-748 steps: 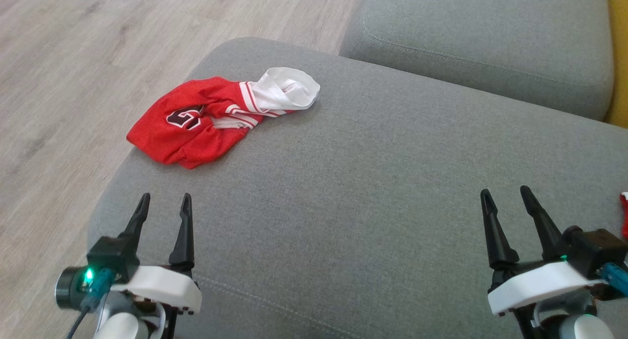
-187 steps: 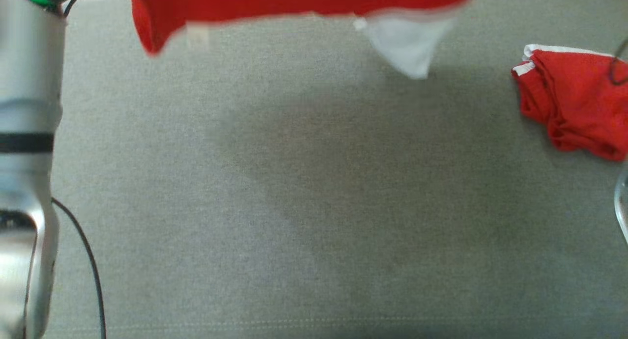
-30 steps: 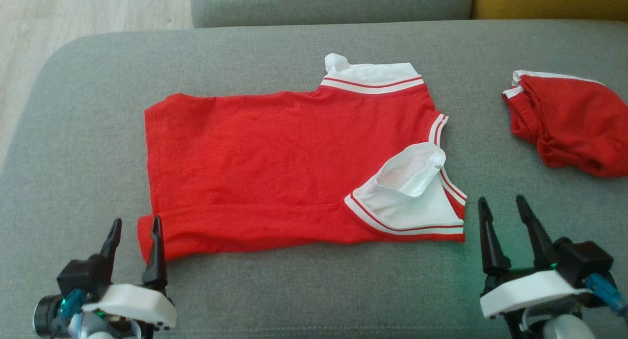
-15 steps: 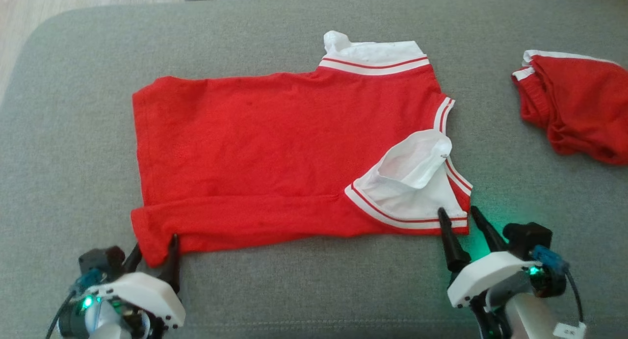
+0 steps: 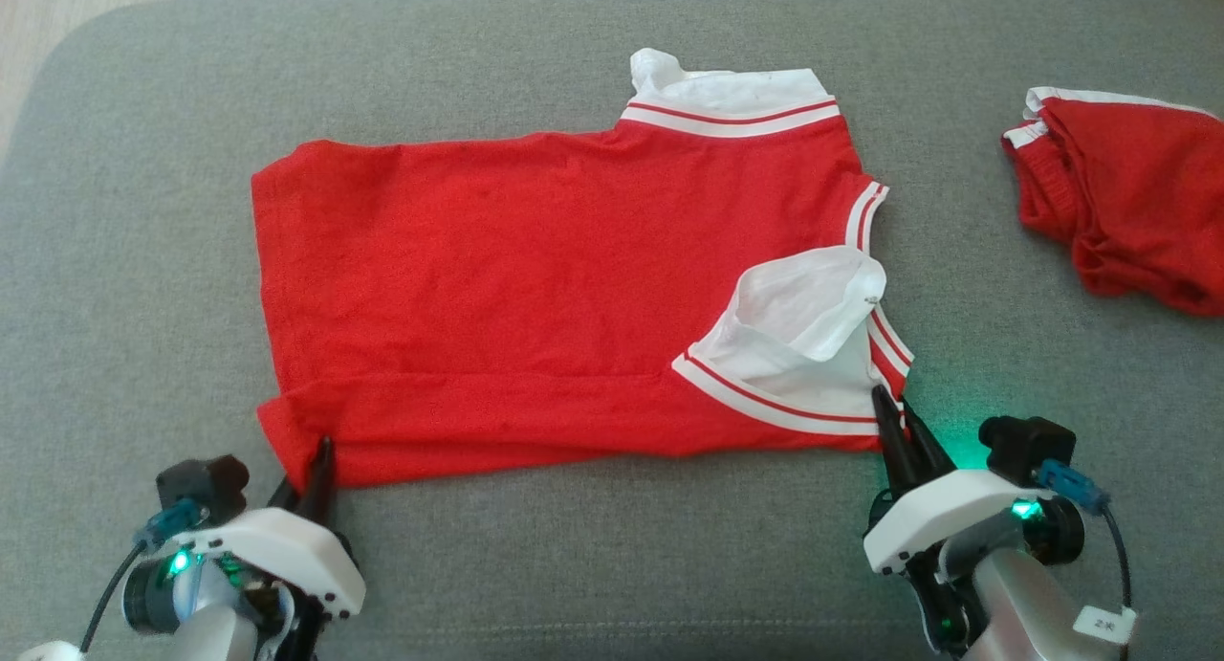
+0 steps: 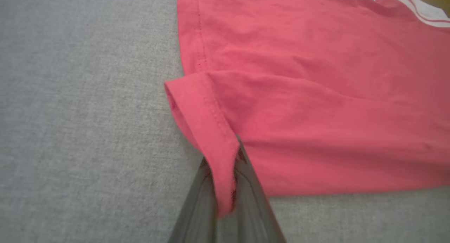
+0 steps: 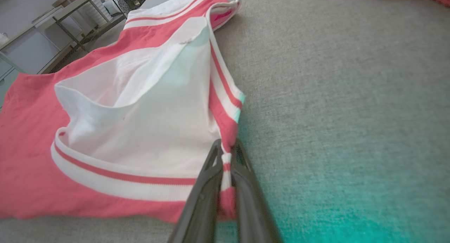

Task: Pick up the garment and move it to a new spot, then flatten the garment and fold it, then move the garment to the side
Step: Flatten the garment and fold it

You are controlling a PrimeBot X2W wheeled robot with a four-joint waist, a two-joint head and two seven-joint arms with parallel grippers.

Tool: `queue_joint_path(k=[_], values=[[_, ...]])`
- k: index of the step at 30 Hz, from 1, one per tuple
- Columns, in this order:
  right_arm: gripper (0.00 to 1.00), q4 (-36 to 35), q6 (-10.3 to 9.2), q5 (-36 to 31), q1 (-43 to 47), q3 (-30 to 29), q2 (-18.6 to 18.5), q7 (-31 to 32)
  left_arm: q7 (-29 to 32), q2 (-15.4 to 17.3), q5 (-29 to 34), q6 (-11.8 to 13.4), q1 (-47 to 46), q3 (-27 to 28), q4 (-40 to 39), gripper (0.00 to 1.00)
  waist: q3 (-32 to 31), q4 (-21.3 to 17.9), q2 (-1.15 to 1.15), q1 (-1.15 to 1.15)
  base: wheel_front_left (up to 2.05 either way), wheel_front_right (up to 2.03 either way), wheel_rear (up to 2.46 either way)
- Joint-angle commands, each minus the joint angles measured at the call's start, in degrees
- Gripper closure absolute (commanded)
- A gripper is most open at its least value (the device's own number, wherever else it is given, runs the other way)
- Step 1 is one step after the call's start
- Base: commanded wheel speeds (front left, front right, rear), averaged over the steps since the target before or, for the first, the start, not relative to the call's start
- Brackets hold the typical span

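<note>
Both left fingers (image 5: 320,470) and right fingers (image 5: 899,451) tight on garment (image 5: 535,288) atop grey cushion (image 5: 143,259).

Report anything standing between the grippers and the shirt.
Nothing visible does. The left gripper is shut on the shirt at its near hem corner, the right gripper on its striped near corner. Another red garment lies apart, to the right.

A grey fabric sofa cushion (image 5: 612,556) carries everything here. On its middle the red garment (image 5: 497,288) lies spread almost flat, with white striped trim toward the right and the near edge folded over in a narrow band. A second red piece of clothing (image 5: 1119,221) lies crumpled on the same cushion, well apart to the right.
</note>
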Motion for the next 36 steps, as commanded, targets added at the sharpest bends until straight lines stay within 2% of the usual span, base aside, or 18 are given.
queue_joint_path(k=[1,13,23,31,32,33,34,36], values=[[1.0,-0.1,-0.05,0.89,-0.78,1.46,-0.02,-0.75,-0.96,1.28,0.31,-0.28,-1.82,1.2,-1.86,1.0,0.02,-0.02,0.0,0.0,0.0,0.0,0.0],[1.0,-2.98,-0.05,1.25,2.87,-2.48,-0.02,-1.53,-1.67,1.83,0.58,-0.43,0.62,-0.24,-8.12,1.0,-0.36,-1.28,0.0,0.0,0.0,0.0,0.0],[1.0,-12.34,-0.05,0.23,13.37,-8.53,-0.02,1.73,3.05,3.82,-0.47,0.85,7.45,-0.33,-14.39,1.0,-2.14,-3.1,0.0,0.0,0.0,0.0,0.0],[1.0,-17.94,-0.05,1.56,18.09,-8.63,-0.02,4.16,6.89,5.05,-1.63,2.25,11.5,0.13,-17.27,1.0,-3.21,-3.69,0.0,0.0,0.0,0.0,0.0],[0.74,-18.45,-0.05,1.77,18.21,-8.28,-0.02,4.36,7.24,5.1,-1.69,2.31,11.65,0.03,-17.32,1.0,-3.28,-3.68,0.0,0.0,0.0,0.0,0.0],[0.45,-18.89,-0.05,1.82,18.32,-7.83,-0.02,4.7,7.73,5.13,-1.82,2.35,11.79,-0.08,-17.15,0.84,-3.35,-3.66,0.0,0.0,0.0,0.0,0.0],[0.0,-19.44,-0.05,1.34,18.38,-7.5,-0.02,4.84,8.12,5.09,-2.01,2.4,11.85,-0.13,-17.01,0.0,-3.42,-3.63,0.0,0.0,0.0,0.0,0.0],[0.0,-21.09,-0.05,-0.28,18.41,-7.02,-0.02,4.8,8.6,4.81,-2.56,2.46,12.04,-0.17,-16.95,0.0,-3.64,-3.59,0.0,0.0,0.0,0.0,0.0]])
